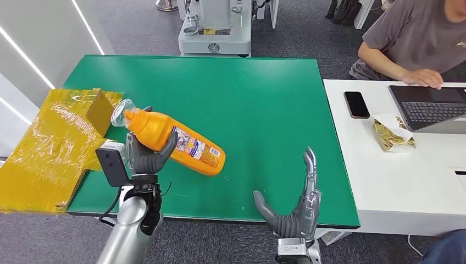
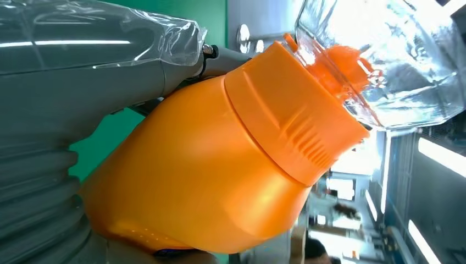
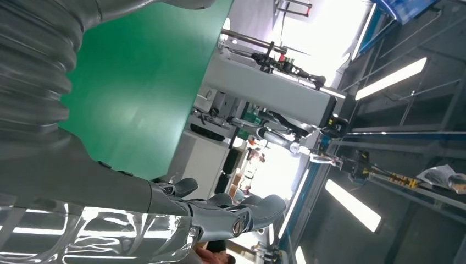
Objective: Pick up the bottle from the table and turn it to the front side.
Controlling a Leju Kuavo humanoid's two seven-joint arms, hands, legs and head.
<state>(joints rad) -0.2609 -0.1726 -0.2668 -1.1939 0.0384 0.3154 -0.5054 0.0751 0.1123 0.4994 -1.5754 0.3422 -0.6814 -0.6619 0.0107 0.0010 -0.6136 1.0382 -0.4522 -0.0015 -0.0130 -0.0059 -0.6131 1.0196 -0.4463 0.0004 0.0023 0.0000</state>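
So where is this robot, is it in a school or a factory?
Probably a robotics lab or office. A green test table stands beside a white desk where a person works at a laptop, with a grey machine behind.

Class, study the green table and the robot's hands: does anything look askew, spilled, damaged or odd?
Nothing spilled or damaged. The orange bottle is tilted, held by the left hand, its clear cap on.

Green table [image 1: 258, 99], seen from above in the head view. An orange bottle [image 1: 176, 140] lies tilted across its left part, its base end on the surface. Beside it to the right, a white table [image 1: 395, 181] bears a phone [image 1: 356, 104], a laptop [image 1: 431, 105] and a gold packet [image 1: 392, 135].
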